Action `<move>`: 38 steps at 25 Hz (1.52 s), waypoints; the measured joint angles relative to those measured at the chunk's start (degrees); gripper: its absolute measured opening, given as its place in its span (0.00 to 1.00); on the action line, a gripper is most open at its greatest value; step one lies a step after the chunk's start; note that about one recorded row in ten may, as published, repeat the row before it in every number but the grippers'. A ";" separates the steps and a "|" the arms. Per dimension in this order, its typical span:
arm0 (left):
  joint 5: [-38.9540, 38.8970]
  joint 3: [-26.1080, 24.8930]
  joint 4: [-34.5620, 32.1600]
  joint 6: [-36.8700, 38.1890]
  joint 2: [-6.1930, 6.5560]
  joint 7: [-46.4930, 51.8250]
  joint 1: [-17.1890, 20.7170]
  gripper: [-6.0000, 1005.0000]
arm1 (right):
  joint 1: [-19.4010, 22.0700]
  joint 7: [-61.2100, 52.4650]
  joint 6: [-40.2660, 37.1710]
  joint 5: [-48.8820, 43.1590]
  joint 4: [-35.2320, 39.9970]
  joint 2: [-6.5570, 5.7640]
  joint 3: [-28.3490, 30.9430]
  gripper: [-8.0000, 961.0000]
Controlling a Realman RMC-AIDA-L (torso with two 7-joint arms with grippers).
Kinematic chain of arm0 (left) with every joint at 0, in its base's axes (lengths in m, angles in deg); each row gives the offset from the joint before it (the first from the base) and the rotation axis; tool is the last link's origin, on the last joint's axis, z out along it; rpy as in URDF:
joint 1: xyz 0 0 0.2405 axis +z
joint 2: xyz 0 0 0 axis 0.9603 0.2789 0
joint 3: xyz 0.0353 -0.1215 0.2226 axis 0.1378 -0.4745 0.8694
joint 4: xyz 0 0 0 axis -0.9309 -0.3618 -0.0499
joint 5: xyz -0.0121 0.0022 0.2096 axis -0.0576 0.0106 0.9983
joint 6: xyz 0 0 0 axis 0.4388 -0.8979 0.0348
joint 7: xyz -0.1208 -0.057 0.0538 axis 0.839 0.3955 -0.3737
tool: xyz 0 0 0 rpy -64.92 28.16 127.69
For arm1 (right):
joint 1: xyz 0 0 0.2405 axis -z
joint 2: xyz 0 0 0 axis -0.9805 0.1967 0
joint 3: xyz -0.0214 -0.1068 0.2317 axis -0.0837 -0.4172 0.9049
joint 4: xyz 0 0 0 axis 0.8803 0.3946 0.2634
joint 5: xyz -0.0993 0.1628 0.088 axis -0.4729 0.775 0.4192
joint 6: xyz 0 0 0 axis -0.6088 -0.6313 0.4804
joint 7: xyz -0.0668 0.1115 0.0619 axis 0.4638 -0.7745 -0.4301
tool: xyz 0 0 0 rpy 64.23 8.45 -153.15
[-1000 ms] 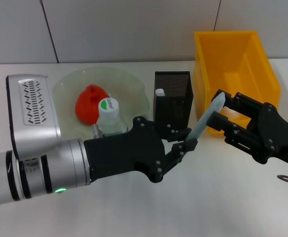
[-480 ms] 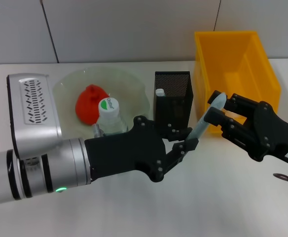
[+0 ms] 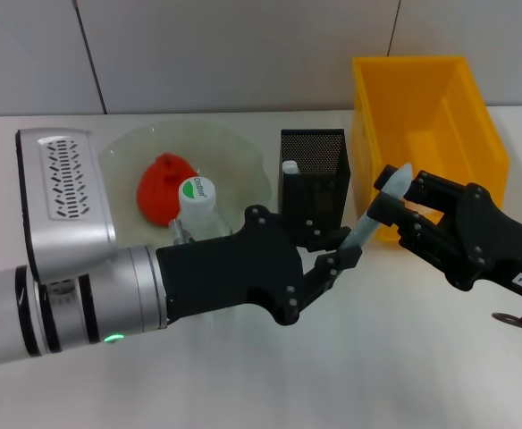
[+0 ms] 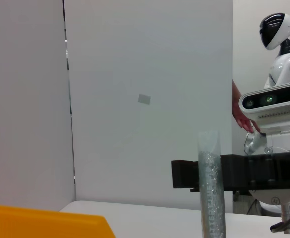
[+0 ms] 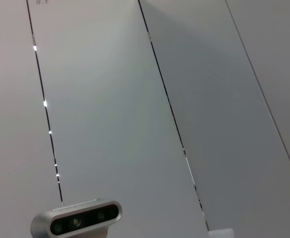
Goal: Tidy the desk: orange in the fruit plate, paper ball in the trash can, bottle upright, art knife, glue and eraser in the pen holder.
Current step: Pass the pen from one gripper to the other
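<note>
The pale grey art knife (image 3: 377,213) hangs tilted in the air just right of the black mesh pen holder (image 3: 314,143). My left gripper (image 3: 343,253) is shut on its lower end. My right gripper (image 3: 399,198) is open, with a finger on either side of the knife's upper part. The left wrist view shows the knife (image 4: 209,191) in front of the right gripper (image 4: 237,173). A white glue stick (image 3: 290,167) stands in the holder. The orange (image 3: 163,185) lies in the glass fruit plate (image 3: 234,143), and the bottle (image 3: 197,210) stands upright. Paper ball and eraser are out of view.
The yellow trash can (image 3: 426,116) stands at the back right, behind my right gripper; its corner (image 4: 45,223) also shows in the left wrist view. My left forearm (image 3: 73,268) covers the table's left front. Another white robot (image 4: 279,74) stands beyond the table.
My right gripper has moved left along the knife's upper part. The left gripper and the knife have barely shifted.
</note>
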State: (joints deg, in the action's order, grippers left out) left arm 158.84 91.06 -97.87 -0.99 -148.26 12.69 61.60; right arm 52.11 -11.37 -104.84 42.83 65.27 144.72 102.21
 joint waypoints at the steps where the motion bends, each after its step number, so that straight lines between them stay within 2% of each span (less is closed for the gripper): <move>1: 0.00 0.00 0.00 0.00 0.00 0.00 0.00 0.14 | -0.05 0.00 0.02 -0.06 0.00 0.00 0.00 0.42; 14: 0.00 -0.59 1.33 -0.18 -0.01 0.00 -1.12 0.15 | -0.74 -0.17 0.67 0.01 0.39 0.00 0.13 0.35; 16: 0.00 -0.61 1.40 -0.21 -0.01 0.00 -1.18 0.15 | -0.96 -0.30 0.92 0.04 0.68 0.00 0.25 0.21; 21: 0.00 -0.63 1.51 -0.26 0.00 -0.02 -1.33 0.14 | -1.32 -0.37 1.32 0.10 1.15 0.00 0.28 0.17; 33: 0.31 -0.47 1.59 0.03 0.00 -0.57 -1.53 0.16 | -1.39 -0.47 1.54 0.11 1.14 0.00 0.31 0.16; 38: 0.13 -0.58 1.79 -0.04 0.00 -0.13 -1.52 0.41 | -1.40 -0.49 1.54 0.11 1.14 0.00 0.26 0.16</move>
State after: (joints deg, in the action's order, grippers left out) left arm 158.97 90.47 -96.07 -1.02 -148.26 12.56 60.08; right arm 50.71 -11.86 -103.30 42.94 66.41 144.71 102.47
